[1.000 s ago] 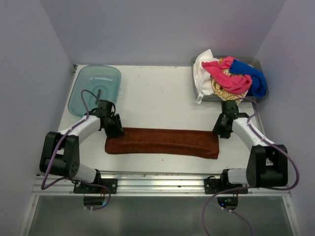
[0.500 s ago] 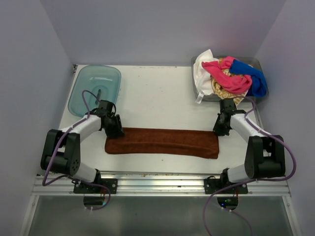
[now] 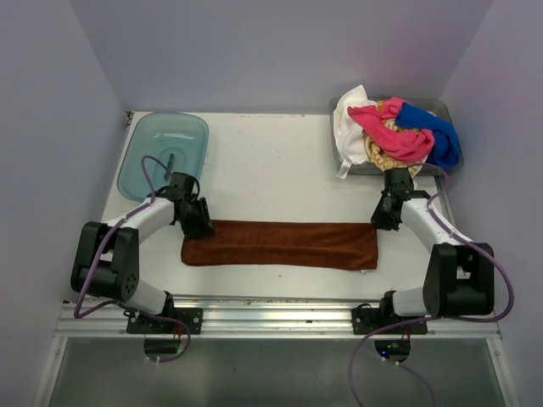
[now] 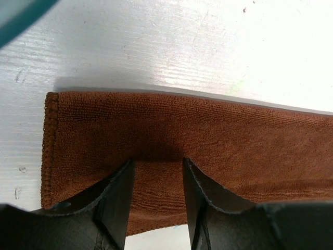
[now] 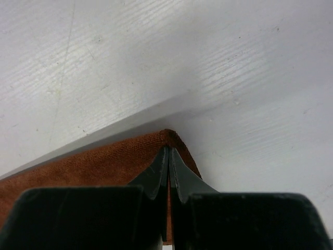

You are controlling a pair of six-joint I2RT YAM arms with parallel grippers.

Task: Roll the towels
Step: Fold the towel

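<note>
A rust-brown towel [image 3: 280,244] lies folded as a long strip across the near part of the table. My left gripper [image 3: 202,227] is at its left end. In the left wrist view the left gripper [image 4: 157,162] is open, both fingers resting on the brown towel [image 4: 208,125] with cloth showing between them. My right gripper [image 3: 379,222] is at the strip's far right corner. In the right wrist view the right gripper [image 5: 169,151] is shut on that corner of the brown towel [image 5: 104,161]. More towels are heaped at the back right: pink [image 3: 390,131], blue [image 3: 434,134], white [image 3: 348,119].
The heap lies in a grey tray [image 3: 339,158] at the back right corner. A translucent teal tray [image 3: 163,153] stands at the back left, just beyond the left arm. Grey walls close in the table on three sides.
The right gripper has closed on the towel's far right corner and shifted slightly back. The towel's right end now lies straighter and flatter. The left arm has not moved.
</note>
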